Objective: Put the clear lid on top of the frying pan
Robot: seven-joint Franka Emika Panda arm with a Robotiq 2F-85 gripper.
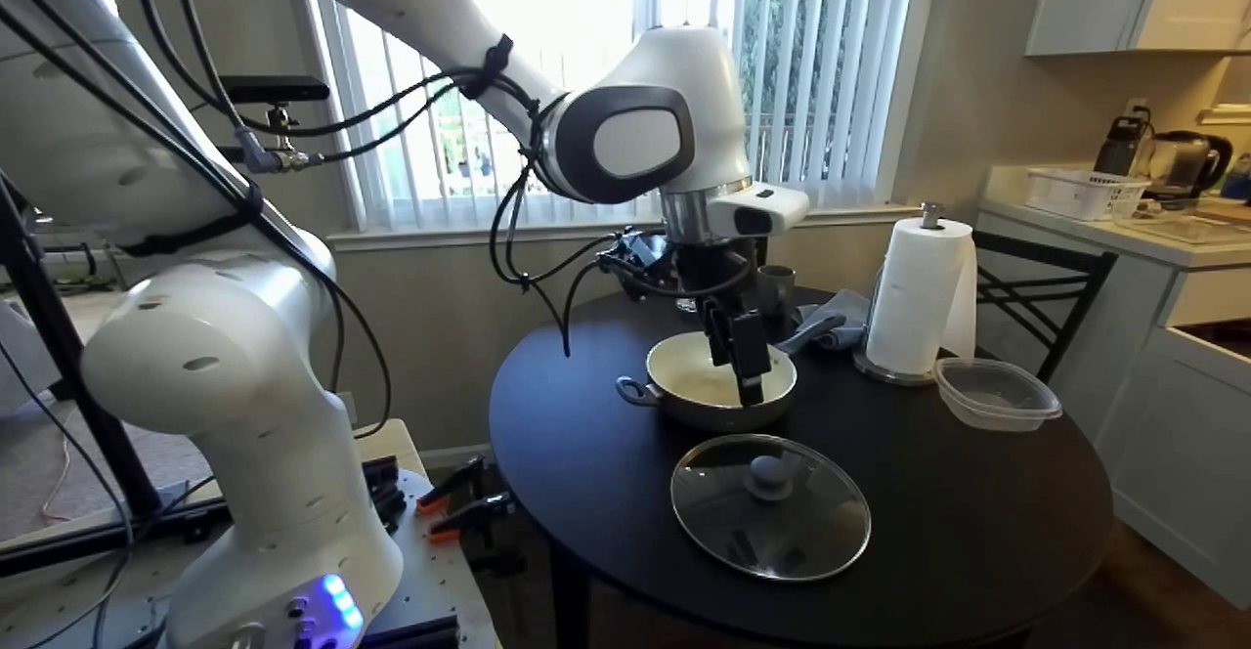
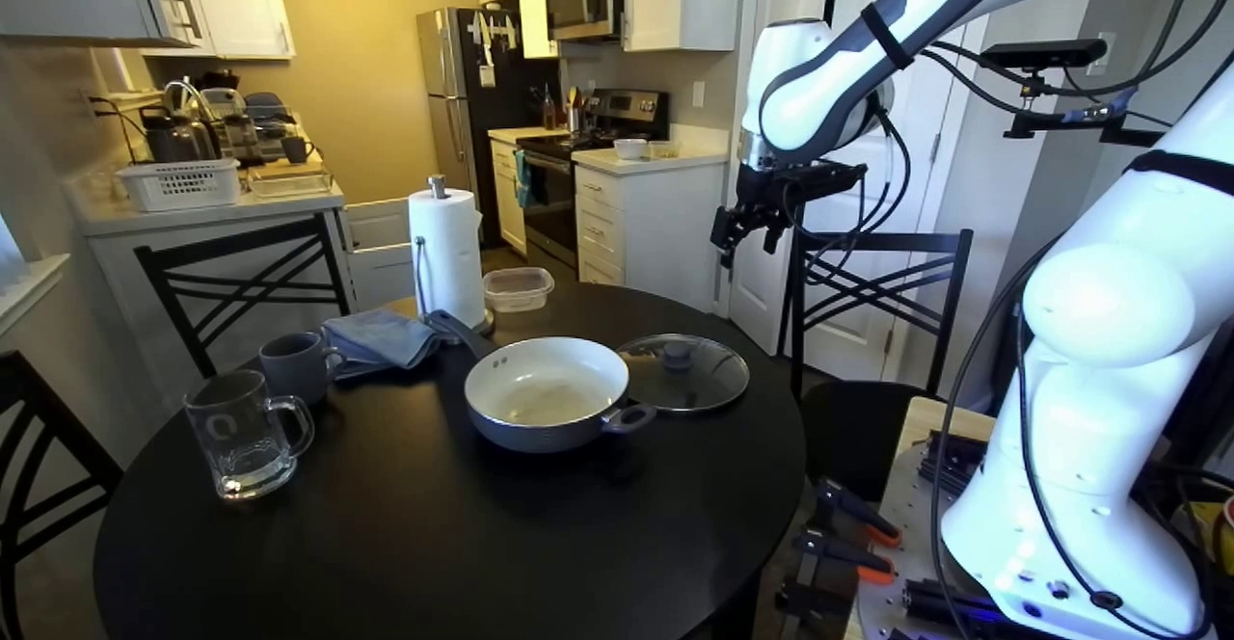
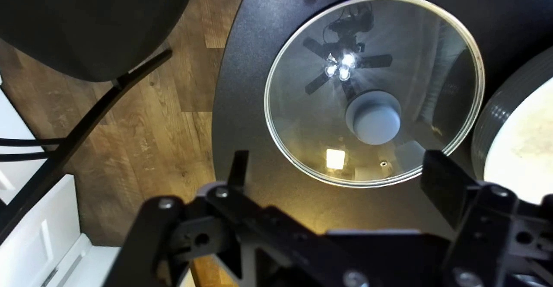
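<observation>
The clear lid (image 1: 723,522) lies flat on the dark round table, knob up. It is round glass with a metal rim and a grey knob (image 3: 376,120). It also shows in an exterior view (image 2: 694,385), partly behind the pan. The frying pan (image 2: 545,394) stands upright beside it, cream inside and dark outside, with a long handle and a short loop handle. Its edge shows at the right of the wrist view (image 3: 527,148). My gripper (image 3: 337,159) is open and empty, fingers wide apart. It hangs above the table near the lid (image 3: 311,105), touching nothing.
A paper towel roll (image 2: 448,254), a plastic container (image 2: 518,290), a blue cloth (image 2: 381,341), a grey mug (image 2: 294,370) and a glass mug (image 2: 241,438) stand around the pan. The table edge (image 3: 218,105) lies near the lid, with a chair (image 3: 95,23) beyond.
</observation>
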